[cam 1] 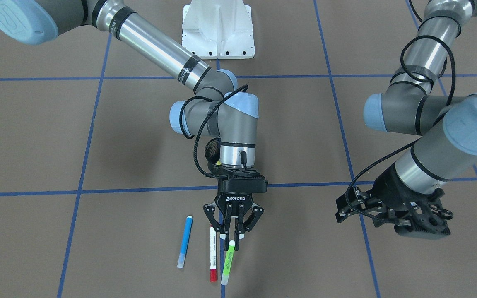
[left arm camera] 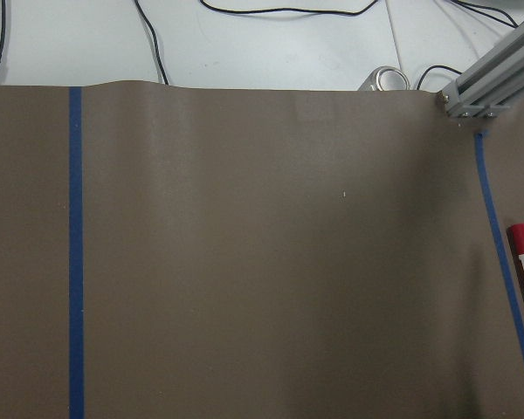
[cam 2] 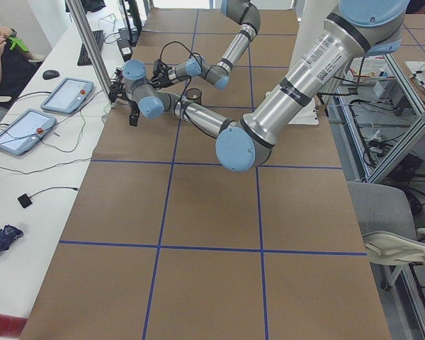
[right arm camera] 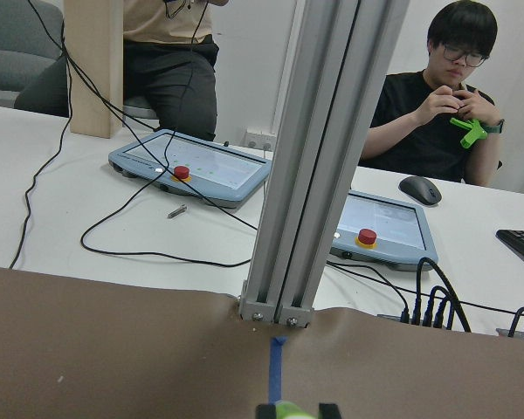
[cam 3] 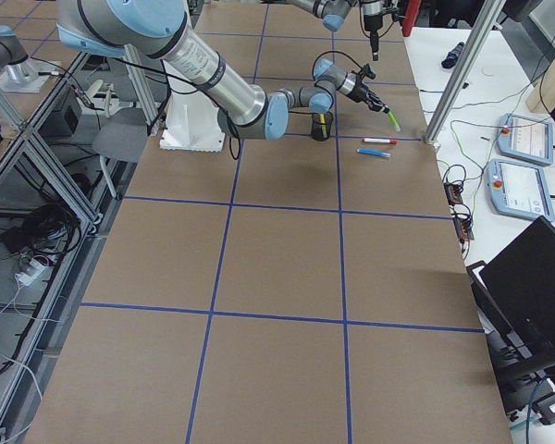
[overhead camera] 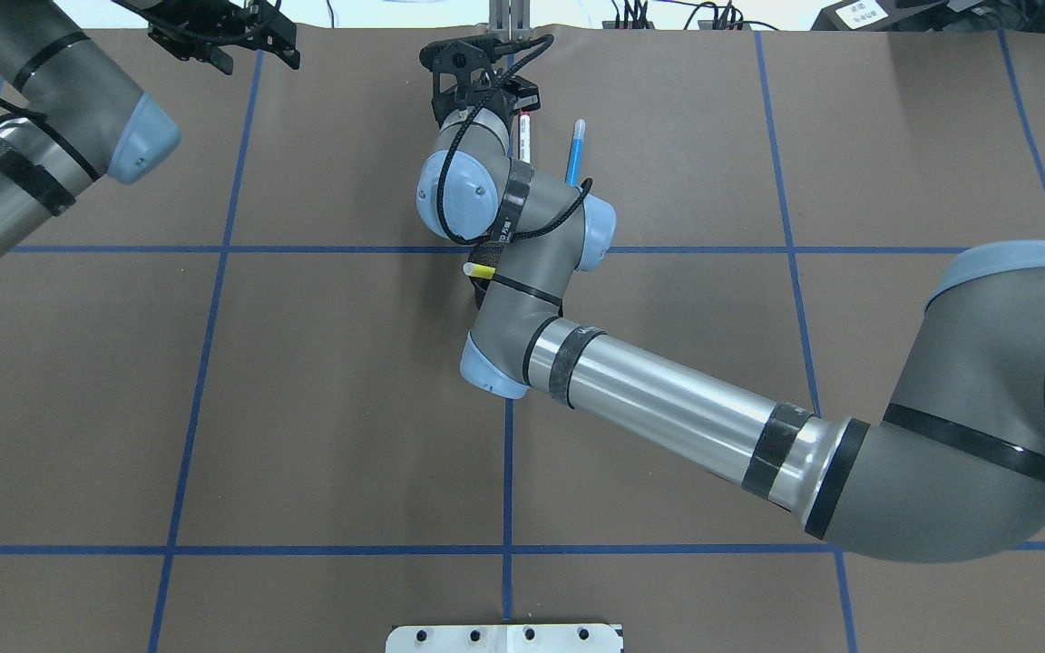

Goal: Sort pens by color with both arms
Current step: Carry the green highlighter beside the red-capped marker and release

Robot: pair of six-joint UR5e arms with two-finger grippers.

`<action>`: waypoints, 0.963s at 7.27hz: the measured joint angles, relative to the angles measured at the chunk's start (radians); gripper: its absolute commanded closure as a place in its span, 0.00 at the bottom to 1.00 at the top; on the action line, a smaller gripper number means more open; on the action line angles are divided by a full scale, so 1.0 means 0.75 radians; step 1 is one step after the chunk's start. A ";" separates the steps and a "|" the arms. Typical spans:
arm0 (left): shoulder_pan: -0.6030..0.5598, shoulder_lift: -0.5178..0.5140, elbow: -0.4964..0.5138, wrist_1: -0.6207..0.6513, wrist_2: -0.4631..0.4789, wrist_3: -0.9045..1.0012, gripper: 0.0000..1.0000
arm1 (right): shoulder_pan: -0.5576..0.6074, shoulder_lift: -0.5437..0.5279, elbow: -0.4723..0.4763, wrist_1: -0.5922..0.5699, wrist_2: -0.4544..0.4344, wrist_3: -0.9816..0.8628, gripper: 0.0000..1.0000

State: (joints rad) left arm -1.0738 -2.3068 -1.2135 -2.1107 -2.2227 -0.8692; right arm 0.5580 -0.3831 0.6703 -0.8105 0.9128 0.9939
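Exterior front-facing view: a brown worktop [cam 1: 35,136] gridded with blue tape [cam 1: 97,191]. Beyond the right claw [cam 1: 233,236], its wrist view shows a white desk [right arm camera: 87,227] carrying tablets [right arm camera: 192,170] and a seated person [right arm camera: 437,113]. That claw is pinched narrow on the green pen's [cam 1: 227,265] upper end. Just beside the claw lies the red-ended white pen [cam 1: 213,252], and past it the blue pen [cam 1: 184,242]. The left claw [cam 1: 418,225] hangs well apart from the right claw; it is fully open.

Bright even overhead light, soft shadows beneath the arms, sharp focus, slight glare on silver tubes
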 measured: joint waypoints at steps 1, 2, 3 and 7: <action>0.000 0.007 0.000 -0.004 0.000 0.000 0.00 | -0.006 0.001 -0.014 0.020 0.000 -0.002 1.00; 0.000 0.016 0.000 -0.013 0.000 0.000 0.00 | -0.011 0.001 -0.020 0.028 0.000 -0.006 0.98; 0.000 0.022 0.000 -0.023 0.000 0.000 0.00 | -0.012 0.001 -0.023 0.030 0.000 -0.012 0.33; 0.000 0.026 0.005 -0.030 0.000 0.001 0.00 | -0.014 0.002 -0.017 0.031 0.007 -0.042 0.01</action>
State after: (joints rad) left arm -1.0738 -2.2875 -1.2094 -2.1332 -2.2227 -0.8686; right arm 0.5473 -0.3813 0.6575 -0.7869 0.9183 0.9625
